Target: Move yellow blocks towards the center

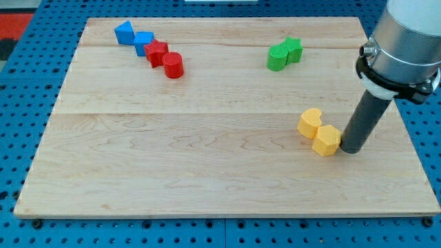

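No brand, label or writing can be read anywhere. The tabletop (207,158) is a pale wooden board with fine grain and faint seams running across it, lying on a blue pegboard (21,138) dotted with holes; a patch of red shows at the view's top left corner.

Far to the left of my tip and toward the view's top, four blocks form a slanting chain: a blue block with a pointed top (124,32), a blue block (144,42), a red star (156,52) and a red cylinder (173,65), each touching or nearly touching the next. Up and to the left of my tip, well apart from it, a green cylinder-like block (277,58) sits against a green star (293,49).

The yellow heart-shaped block (309,122) lies just left of my tip, touching the yellow hexagonal block (326,140), which is pressed directly against the rod's left side. Both yellow blocks are in the board's right half, right of its centre.

The end effector is a plain dark rod with nothing to spread or close, so it clasps nothing; my tip (350,149) rests on the wood, its side touching the yellow hexagonal block.
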